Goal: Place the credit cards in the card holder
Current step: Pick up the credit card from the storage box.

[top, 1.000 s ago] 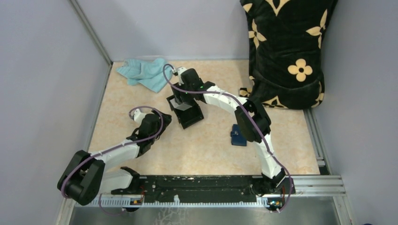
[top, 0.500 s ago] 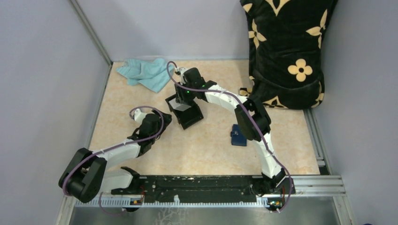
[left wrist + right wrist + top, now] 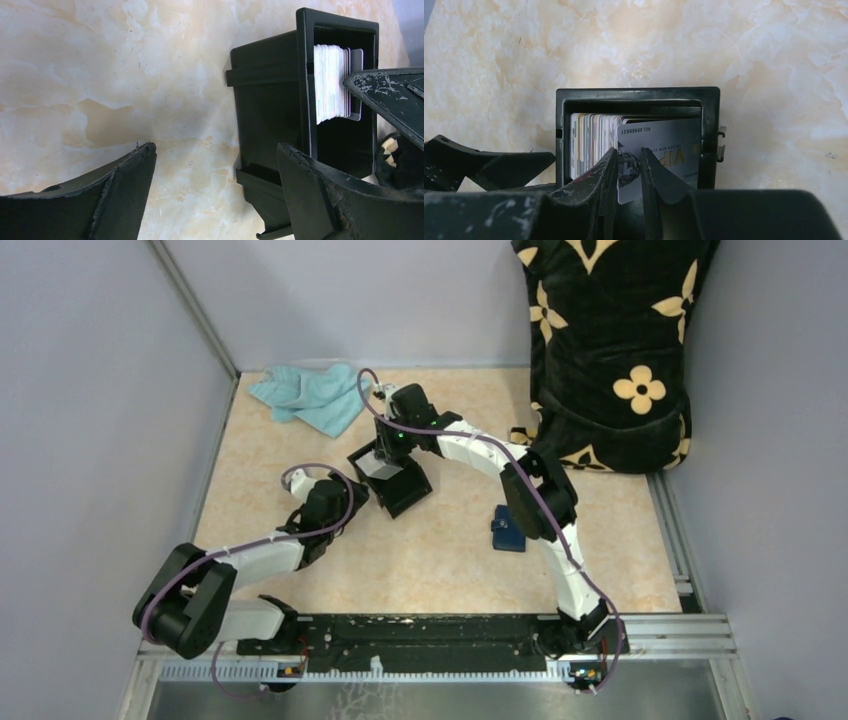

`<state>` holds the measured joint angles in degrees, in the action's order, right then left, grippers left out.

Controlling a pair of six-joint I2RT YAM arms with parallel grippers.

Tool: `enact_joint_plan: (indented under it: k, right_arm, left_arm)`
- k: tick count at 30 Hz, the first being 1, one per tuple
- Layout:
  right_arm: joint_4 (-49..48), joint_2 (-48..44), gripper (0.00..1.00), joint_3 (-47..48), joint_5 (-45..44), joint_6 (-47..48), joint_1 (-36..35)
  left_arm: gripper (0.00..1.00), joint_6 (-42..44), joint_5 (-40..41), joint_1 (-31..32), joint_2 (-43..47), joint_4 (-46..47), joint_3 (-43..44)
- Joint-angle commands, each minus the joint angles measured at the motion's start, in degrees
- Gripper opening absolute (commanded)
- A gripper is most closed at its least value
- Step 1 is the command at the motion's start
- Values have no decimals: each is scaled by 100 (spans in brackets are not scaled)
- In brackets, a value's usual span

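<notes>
Several credit cards (image 3: pixel 591 140) stand on edge in a black open-topped box (image 3: pixel 400 485). My right gripper (image 3: pixel 628 152) reaches down into the box (image 3: pixel 636 93). Its jaws stand narrow on either side of the corner of a grey VIP card (image 3: pixel 664 145), and a small gap still shows. In the left wrist view the card stack (image 3: pixel 332 82) shows in the box (image 3: pixel 265 100). My left gripper (image 3: pixel 215 150) hangs wide open over the table just left of the box, holding nothing. The card holder (image 3: pixel 507 530), a small dark blue wallet, lies on the table to the right, partly behind the right arm.
A light blue cloth (image 3: pixel 310 395) lies crumpled at the back left. A black bag with cream flowers (image 3: pixel 610 350) stands at the back right. Grey walls close in the tabletop, and a black rail (image 3: pixel 430 630) runs along the near edge.
The right gripper's jaws have narrowed around the grey card. The box has turned slightly. The left arm has shifted a little toward the box, still open.
</notes>
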<state>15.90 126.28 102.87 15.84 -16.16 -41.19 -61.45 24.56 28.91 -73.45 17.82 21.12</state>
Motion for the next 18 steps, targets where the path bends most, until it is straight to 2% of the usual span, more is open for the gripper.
enact_joint_plan:
  k: [1, 7, 13, 18]
  right_arm:
    - [-78, -356, 21, 184, 201, -106, -25]
    - [-66, -549, 16, 143, 68, -87, -62]
    - [32, -696, 15, 189, -175, -15, -138]
    - [284, -702, 0, 319, -626, 209, -235]
  left_arm:
    - [95, 172, -54, 22, -146, 145, 216]
    - [95, 165, -81, 27, -164, 136, 227]
    - [95, 150, -82, 28, -39, 81, 183]
    - [95, 171, -27, 25, 161, -68, 187]
